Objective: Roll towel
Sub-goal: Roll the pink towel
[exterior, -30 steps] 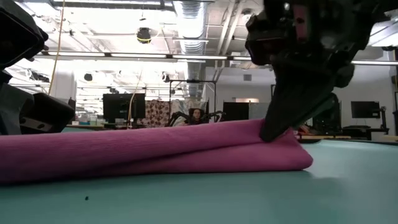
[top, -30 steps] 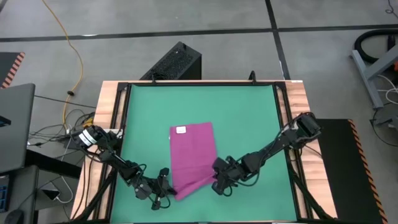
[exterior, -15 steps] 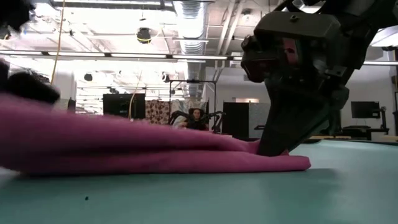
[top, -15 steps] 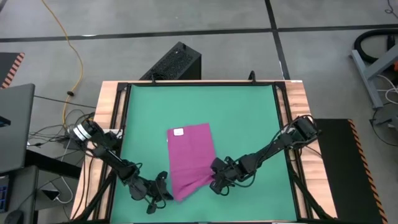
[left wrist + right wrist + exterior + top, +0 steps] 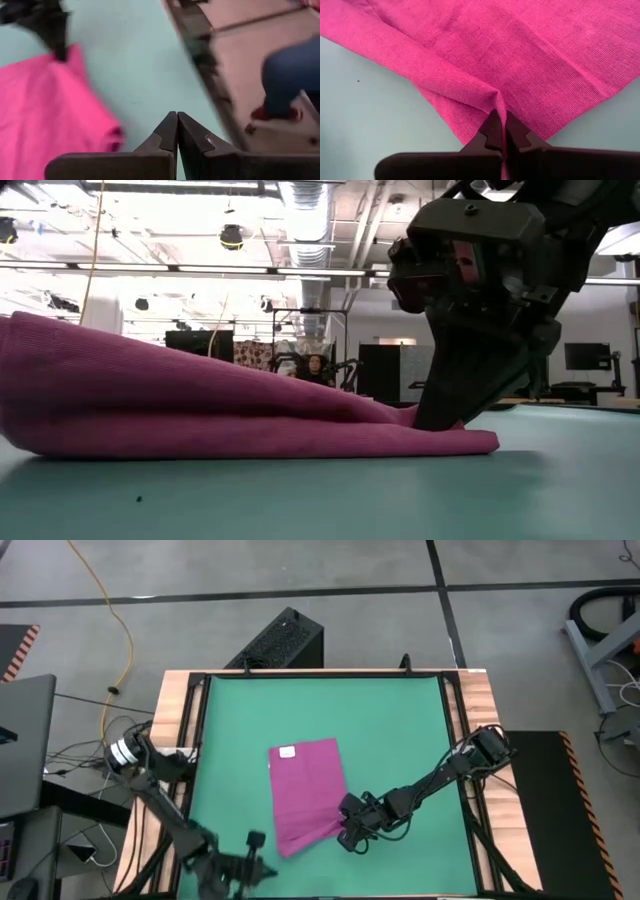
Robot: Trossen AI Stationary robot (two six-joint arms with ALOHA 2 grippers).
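The magenta-purple towel (image 5: 306, 792) lies on the green table mat, its white tag (image 5: 287, 751) at the far left corner. Its near part is folded over itself and humps up on the left in the low view (image 5: 150, 405). My right gripper (image 5: 349, 831) is shut on the towel at its near right corner. My left gripper (image 5: 258, 858) is shut and empty by the table's near edge, clear of the towel (image 5: 45, 110). My right gripper pinches a raised fold of the towel (image 5: 498, 102) at its near right corner between its two fingers. The fingers (image 5: 445, 405) slant down onto it from the right. The cloth around the pinch rests on the mat and is slack.
A dark rail frames the mat, with wooden strips (image 5: 172, 710) left and right. Bare green mat (image 5: 320, 705) lies far of the towel. In the left wrist view a person's trouser leg and shoe (image 5: 280, 95) show beyond the table's near edge.
My left gripper has drawn away from the towel's near left corner toward the table's near edge and no longer touches it. The towel's near left part was lifted and now stands as a loose hump. My right gripper has kept its hold at the near right corner.
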